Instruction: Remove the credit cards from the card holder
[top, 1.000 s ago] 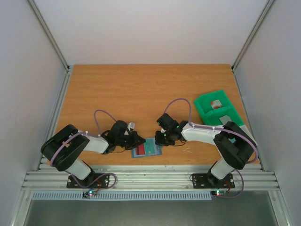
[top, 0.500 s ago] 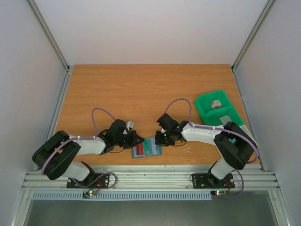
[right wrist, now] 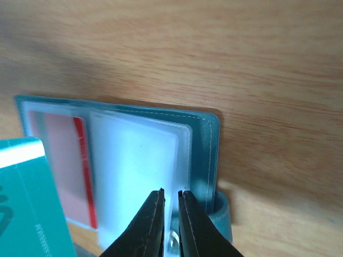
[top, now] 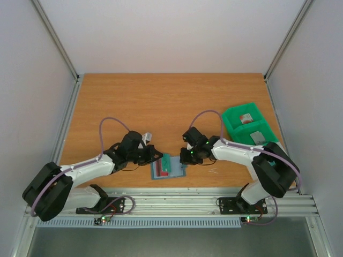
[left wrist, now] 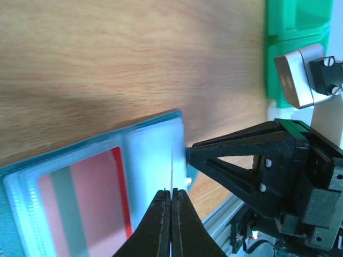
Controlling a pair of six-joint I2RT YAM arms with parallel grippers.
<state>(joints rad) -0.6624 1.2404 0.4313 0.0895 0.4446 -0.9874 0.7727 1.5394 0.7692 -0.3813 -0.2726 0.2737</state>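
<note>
- Teal plastic is what you have in hand. Your left tool (left wrist: 171, 194) is shut tight on a thin pale edge. I read that edge as the teal card (right wrist: 24, 203) seen end-on, lifted partly over the card holder (right wrist: 206, 139).
- That card holder lies spread flat on the tabletop (top: 161, 101), close to the near edge and between your two arms.
- Your right tool (right wrist: 171, 194) has its tips at the holder's clear right-hand pocket. Its jaws are almost together with a slim gap, and I cannot tell whether they nip the film, press it down or stay just clear of it.
- Done so far, as I judge it: the green bin (top: 229, 119) at the right holds a pale card (top: 246, 118) with a red mark in its far compartment. A grey card (top: 259, 137) lies in the near one.
- Left to do: the teal card is not yet clear of the holder, and a red card (right wrist: 61, 160) sits in the left pocket. The right pocket looks empty, though glare makes that uncertain.
- Against a second ago, your left arm has stretched out low, with its elbow swung well out to the left.
- Your left tool and the teal card have crept up and away from the near edge, and the card now sits askew instead of square in its pocket.
- Your right tool has shifted slightly to the right, and the holder has stayed put.
</note>
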